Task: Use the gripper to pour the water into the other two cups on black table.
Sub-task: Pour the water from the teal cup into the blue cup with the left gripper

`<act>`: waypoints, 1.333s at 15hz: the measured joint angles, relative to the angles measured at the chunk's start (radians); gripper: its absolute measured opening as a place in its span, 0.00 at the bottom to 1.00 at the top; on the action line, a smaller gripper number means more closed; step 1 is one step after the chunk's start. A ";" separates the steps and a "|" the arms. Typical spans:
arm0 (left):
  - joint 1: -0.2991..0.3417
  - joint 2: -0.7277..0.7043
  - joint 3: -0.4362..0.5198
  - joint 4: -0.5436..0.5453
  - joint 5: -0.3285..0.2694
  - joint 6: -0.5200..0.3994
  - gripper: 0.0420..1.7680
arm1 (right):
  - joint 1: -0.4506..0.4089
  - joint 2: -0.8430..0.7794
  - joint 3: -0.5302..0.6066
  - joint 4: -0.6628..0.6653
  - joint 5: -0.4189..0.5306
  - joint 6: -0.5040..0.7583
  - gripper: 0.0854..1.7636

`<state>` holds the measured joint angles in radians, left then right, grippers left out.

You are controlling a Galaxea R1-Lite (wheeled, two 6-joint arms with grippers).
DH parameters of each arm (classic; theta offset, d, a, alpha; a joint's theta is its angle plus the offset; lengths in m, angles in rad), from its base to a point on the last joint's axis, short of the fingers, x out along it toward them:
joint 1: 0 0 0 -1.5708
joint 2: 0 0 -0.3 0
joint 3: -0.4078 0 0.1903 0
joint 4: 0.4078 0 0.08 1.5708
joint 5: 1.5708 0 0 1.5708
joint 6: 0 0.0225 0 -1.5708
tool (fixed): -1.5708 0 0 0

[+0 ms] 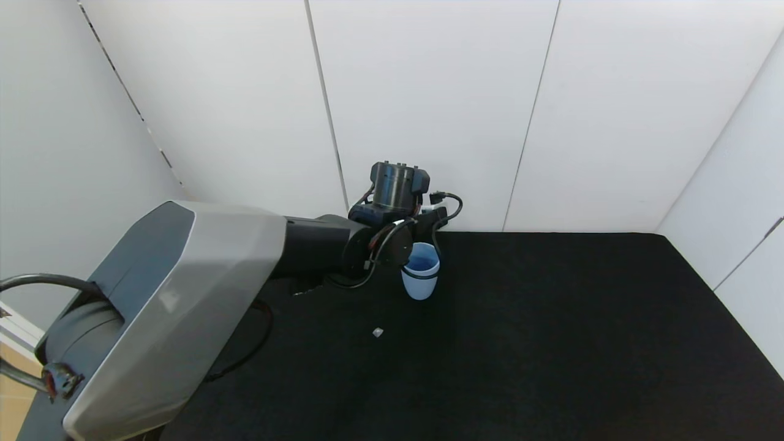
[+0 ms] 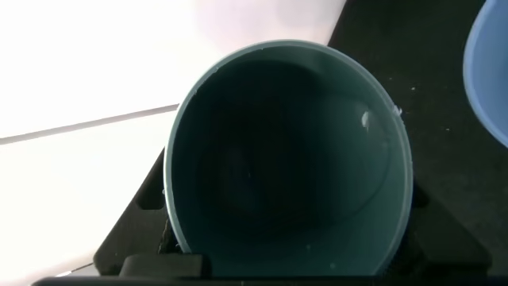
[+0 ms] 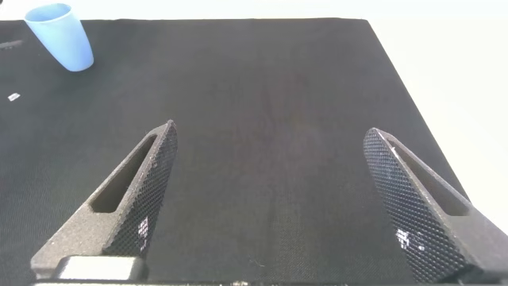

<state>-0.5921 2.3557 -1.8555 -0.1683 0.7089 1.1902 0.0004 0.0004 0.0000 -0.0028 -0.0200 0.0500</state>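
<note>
My left gripper is at the back middle of the black table, right behind the light blue cup, which stands upright. In the left wrist view the gripper is shut on the wide teal-green cup. That cup's dark inside faces the camera, with a few drops on its wall. The blue cup's rim lies close beside it. No water shows clearly. The beige cup is out of view. My right gripper is open and empty over bare table; the blue cup stands far off.
White wall panels close the table at the back and on both sides. A small white scrap lies on the felt in front of the blue cup. My left arm's grey shell covers the table's near left part.
</note>
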 joint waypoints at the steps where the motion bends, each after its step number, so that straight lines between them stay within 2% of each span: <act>1: 0.000 0.007 -0.011 0.000 0.005 0.013 0.67 | 0.000 0.000 0.000 0.000 0.000 0.000 0.97; 14: -0.018 0.030 -0.051 -0.005 0.078 0.221 0.67 | 0.001 0.000 0.000 0.000 0.000 0.000 0.97; 20: -0.041 0.024 -0.078 -0.004 0.099 0.285 0.67 | 0.000 0.000 0.000 0.000 0.000 0.000 0.97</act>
<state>-0.6334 2.3802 -1.9334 -0.1721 0.8081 1.4755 0.0004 0.0004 0.0000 -0.0028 -0.0200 0.0504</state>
